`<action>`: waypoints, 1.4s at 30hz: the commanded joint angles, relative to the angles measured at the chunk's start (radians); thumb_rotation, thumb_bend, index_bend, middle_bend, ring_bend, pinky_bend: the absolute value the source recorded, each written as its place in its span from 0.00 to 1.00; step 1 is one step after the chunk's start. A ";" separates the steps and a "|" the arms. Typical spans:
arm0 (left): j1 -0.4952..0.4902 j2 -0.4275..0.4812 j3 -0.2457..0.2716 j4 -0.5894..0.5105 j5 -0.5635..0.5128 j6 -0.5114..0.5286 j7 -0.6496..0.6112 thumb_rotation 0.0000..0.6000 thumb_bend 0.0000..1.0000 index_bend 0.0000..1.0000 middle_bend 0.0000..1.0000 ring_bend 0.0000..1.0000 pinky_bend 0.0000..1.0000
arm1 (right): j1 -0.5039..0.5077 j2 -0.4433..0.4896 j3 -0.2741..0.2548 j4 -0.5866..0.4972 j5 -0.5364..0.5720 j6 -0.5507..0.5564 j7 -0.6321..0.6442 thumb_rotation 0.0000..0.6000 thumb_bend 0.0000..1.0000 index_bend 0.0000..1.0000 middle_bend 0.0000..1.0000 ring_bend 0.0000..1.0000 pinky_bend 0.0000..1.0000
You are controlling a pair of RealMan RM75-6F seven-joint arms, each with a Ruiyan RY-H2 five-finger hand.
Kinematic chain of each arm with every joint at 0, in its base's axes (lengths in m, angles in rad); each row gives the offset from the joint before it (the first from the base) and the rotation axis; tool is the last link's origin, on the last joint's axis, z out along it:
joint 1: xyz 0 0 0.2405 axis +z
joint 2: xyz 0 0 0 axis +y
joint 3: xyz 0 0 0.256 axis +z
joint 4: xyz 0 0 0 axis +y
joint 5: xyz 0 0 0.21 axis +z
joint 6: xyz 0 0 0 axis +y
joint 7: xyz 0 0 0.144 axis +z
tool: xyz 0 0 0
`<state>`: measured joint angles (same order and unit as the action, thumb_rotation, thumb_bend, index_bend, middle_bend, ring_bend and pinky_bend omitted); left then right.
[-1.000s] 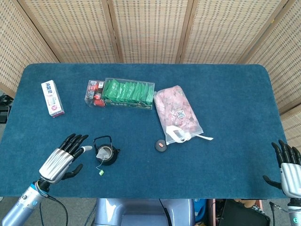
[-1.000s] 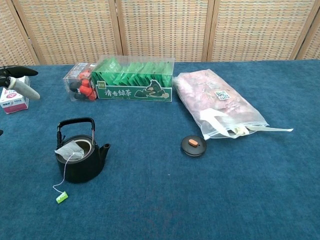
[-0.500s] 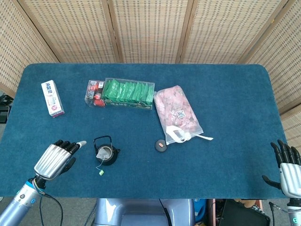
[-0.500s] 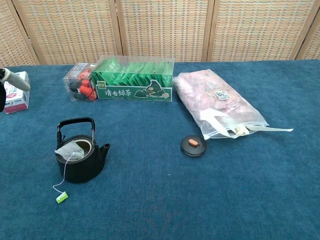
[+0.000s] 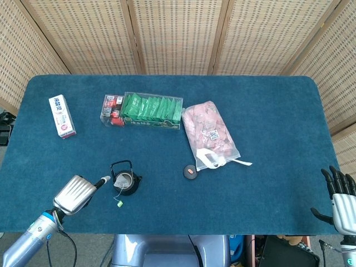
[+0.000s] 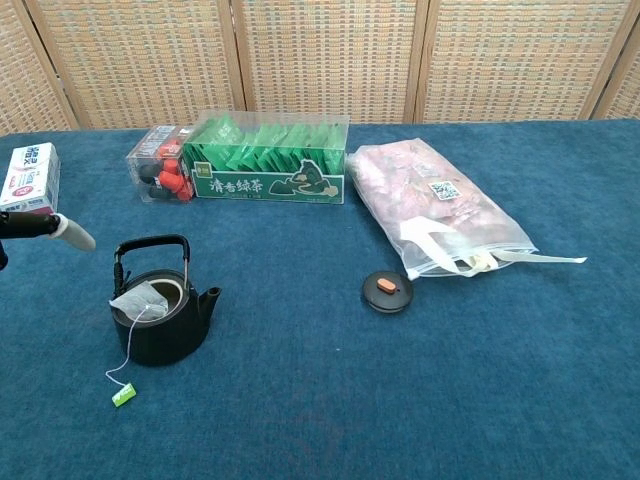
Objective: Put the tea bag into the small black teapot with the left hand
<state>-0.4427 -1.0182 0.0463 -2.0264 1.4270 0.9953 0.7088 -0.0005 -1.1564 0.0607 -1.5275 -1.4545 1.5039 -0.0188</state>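
The small black teapot [image 5: 123, 179] [image 6: 160, 318] stands lidless near the table's front left. A white tea bag [image 5: 121, 179] [image 6: 142, 300] sits in its opening. The bag's string hangs over the rim to a green tag [image 5: 119, 203] [image 6: 122, 396] on the cloth. My left hand [image 5: 75, 193] hovers just left of the pot and holds nothing. One white-tipped finger [image 5: 103, 180] [image 6: 70, 232] stretches toward the pot; the rest lie under the back of the hand. My right hand [image 5: 340, 199] is far off at the front right corner, fingers spread and empty.
The pot's lid [image 5: 190, 172] [image 6: 387, 290] lies on the blue table [image 5: 267, 122] right of the pot. A clear box of green tea sachets [image 5: 150, 109], a pink bag [image 5: 208, 133] and a small white carton [image 5: 62, 115] lie farther back.
My left hand has sunk a little beside the teapot, and its spread fingers have folded out of sight except one. The tea bag stays in the pot. My right hand is still.
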 commanded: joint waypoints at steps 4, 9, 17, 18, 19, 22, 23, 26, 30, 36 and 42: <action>-0.060 -0.009 -0.009 -0.033 -0.095 -0.082 0.021 1.00 0.94 0.15 0.83 0.79 0.69 | -0.002 -0.001 0.000 0.005 0.003 -0.001 0.005 1.00 0.06 0.03 0.08 0.00 0.00; -0.092 -0.026 -0.008 -0.023 -0.150 -0.117 0.026 1.00 0.94 0.15 0.84 0.79 0.68 | -0.004 -0.002 0.000 0.008 0.005 0.000 0.008 1.00 0.05 0.03 0.08 0.00 0.00; -0.126 -0.065 0.004 0.004 -0.233 -0.129 0.050 1.00 0.95 0.15 0.84 0.79 0.69 | -0.006 -0.003 0.000 0.013 0.009 -0.003 0.011 1.00 0.05 0.03 0.08 0.00 0.00; -0.130 -0.069 0.006 0.007 -0.242 -0.130 0.053 1.00 0.95 0.15 0.84 0.79 0.68 | -0.006 -0.004 -0.001 0.013 0.009 -0.003 0.011 1.00 0.05 0.03 0.08 0.00 0.00; -0.136 -0.075 0.007 0.011 -0.255 -0.132 0.055 1.00 0.95 0.15 0.84 0.79 0.69 | -0.005 -0.004 -0.001 0.014 0.009 -0.004 0.011 1.00 0.05 0.03 0.08 0.00 0.00; -0.147 -0.085 0.011 0.018 -0.279 -0.135 0.062 1.00 0.95 0.15 0.84 0.79 0.69 | -0.005 -0.005 0.000 0.013 0.011 -0.006 0.010 1.00 0.05 0.03 0.08 0.00 0.00; -0.154 -0.091 0.012 0.023 -0.293 -0.137 0.064 1.00 0.95 0.15 0.84 0.79 0.69 | -0.005 -0.005 0.000 0.013 0.011 -0.006 0.009 1.00 0.05 0.03 0.08 0.00 0.00; -0.172 -0.107 0.016 0.036 -0.327 -0.147 0.068 1.00 0.95 0.15 0.84 0.79 0.69 | -0.006 -0.004 0.000 0.013 0.014 -0.008 0.008 1.00 0.05 0.03 0.08 0.00 0.00; -0.194 -0.124 0.020 0.049 -0.362 -0.152 0.074 1.00 0.95 0.15 0.84 0.79 0.68 | -0.007 -0.005 0.000 0.012 0.015 -0.007 0.007 1.00 0.05 0.03 0.08 0.00 0.00; -0.217 -0.141 0.028 0.059 -0.396 -0.148 0.081 1.00 0.95 0.15 0.84 0.79 0.69 | -0.009 -0.004 0.000 0.012 0.018 -0.007 0.008 1.00 0.05 0.03 0.08 0.00 0.00; -0.245 -0.162 0.036 0.072 -0.434 -0.149 0.087 1.00 0.95 0.15 0.84 0.79 0.68 | -0.010 -0.005 0.001 0.011 0.019 -0.007 0.008 1.00 0.05 0.03 0.08 0.00 0.00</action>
<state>-0.6832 -1.1759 0.0807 -1.9575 0.9979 0.8460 0.7940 -0.0105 -1.1615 0.0613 -1.5163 -1.4351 1.4968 -0.0106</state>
